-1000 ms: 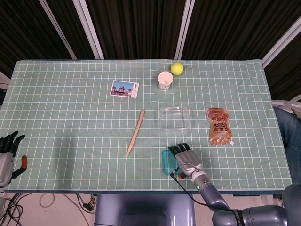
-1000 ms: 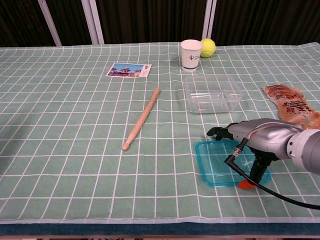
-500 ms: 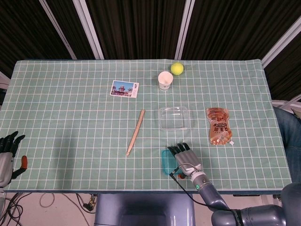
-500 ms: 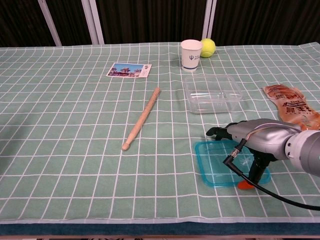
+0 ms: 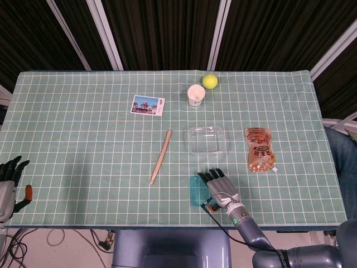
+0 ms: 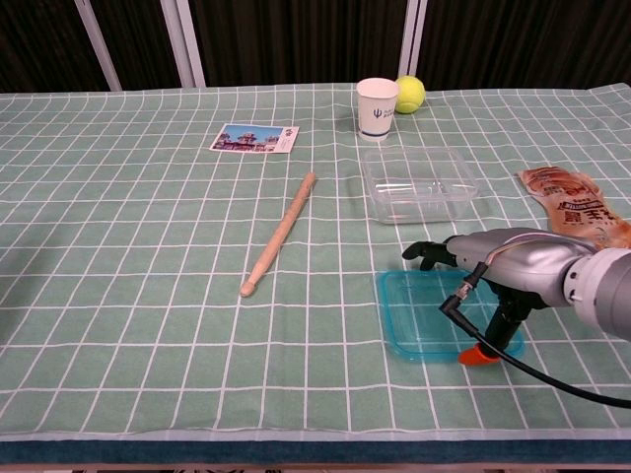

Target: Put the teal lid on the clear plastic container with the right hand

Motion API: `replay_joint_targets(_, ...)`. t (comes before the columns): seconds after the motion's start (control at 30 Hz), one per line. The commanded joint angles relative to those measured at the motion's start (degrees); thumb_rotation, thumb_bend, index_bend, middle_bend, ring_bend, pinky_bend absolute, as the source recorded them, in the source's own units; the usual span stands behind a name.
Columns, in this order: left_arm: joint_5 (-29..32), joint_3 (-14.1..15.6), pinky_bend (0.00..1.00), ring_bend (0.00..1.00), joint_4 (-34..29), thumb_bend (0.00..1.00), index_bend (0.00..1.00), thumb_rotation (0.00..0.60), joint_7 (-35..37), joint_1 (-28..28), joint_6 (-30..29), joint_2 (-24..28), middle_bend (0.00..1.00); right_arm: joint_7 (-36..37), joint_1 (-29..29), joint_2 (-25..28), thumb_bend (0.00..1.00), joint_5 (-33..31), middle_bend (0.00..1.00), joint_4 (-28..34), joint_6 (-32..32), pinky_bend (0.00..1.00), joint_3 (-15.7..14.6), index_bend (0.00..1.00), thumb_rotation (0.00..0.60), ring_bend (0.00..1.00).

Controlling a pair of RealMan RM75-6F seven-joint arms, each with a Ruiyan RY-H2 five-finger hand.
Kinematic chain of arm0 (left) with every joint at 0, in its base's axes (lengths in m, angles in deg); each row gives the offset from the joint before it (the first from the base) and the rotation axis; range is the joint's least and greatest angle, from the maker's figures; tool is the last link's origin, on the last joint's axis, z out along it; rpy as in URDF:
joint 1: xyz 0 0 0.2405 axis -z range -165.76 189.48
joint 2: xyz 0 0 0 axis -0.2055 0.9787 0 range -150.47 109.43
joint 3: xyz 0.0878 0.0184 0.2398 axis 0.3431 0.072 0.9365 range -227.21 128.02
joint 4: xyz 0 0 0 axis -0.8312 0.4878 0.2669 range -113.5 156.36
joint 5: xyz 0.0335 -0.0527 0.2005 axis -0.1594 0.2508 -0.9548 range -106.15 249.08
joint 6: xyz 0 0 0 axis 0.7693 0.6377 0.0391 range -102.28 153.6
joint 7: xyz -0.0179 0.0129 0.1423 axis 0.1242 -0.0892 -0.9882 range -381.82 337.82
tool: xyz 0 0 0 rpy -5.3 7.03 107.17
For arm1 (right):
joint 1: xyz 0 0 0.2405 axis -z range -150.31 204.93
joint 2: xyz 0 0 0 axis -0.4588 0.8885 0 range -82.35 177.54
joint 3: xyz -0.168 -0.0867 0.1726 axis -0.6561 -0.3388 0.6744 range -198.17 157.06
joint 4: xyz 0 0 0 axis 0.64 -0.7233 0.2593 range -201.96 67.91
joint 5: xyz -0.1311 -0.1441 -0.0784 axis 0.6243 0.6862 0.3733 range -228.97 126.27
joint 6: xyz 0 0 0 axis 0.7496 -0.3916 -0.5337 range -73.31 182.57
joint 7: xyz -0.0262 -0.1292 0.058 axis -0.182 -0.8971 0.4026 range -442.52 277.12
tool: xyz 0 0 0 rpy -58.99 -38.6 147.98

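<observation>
Only head view shows left hand [image 5: 8, 181].

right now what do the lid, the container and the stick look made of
Teal lid: likely thin plastic, translucent, since the grid cloth shows through it. Clear container: glossy transparent plastic with highlights along its rim. Stick: looks like pale unfinished wood, matte and tapered, though the grain is too small to confirm.

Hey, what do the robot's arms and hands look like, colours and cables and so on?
The right hand has black fingers, a rounded silver-grey back and an orange thumb tip. A black cable with an angled plug runs from its wrist, and a small green light shows on the grey forearm in the head view. The left hand has black fingers and an orange thumb tip too.
</observation>
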Motion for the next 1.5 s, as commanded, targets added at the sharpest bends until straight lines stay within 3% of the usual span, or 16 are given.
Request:
replay_joint_targets(0.03, 0.0, 0.0, 0.0, 0.0, 0.0, 0.57, 0.12, 0.6, 0.0, 0.0, 0.0, 0.0, 0.0, 0.5, 0.2, 0.4, 0.29, 0.5, 0.35, 0.2, 0.3, 0.0, 0.0, 0.0, 0.6, 0.03)
replay_joint_targets(0.97, 0.0, 0.0, 0.0, 0.0, 0.0, 0.57, 0.12, 0.6, 0.1, 0.0, -0.1, 0.0, 0.0, -2.2, 0.6, 3.5, 0.29, 3.7, 0.35, 3.8, -1.5, 0.0, -0.4, 0.0, 0.6, 0.03)
replay_joint_targets(1.23, -0.2, 0.0, 0.0, 0.0, -0.1, 0.57, 0.12, 0.6, 0.1, 0.0, -0.1, -0.1, 0.0, -4.2, 0.4, 8.6, 0.29, 3.4, 0.35, 9.6, -3.4, 0.0, 0.3, 0.0, 0.6, 0.03)
replay_joint_targets(1.5, -0.1, 0.0, 0.0, 0.0, -0.2, 0.57, 0.12, 0.6, 0.4, 0.0, 0.0, 0.0, 0.0, -5.6, -0.9, 16.7, 0.29, 0.7, 0.35, 16.2, -4.9, 0.0, 3.2, 0.0, 0.6, 0.03)
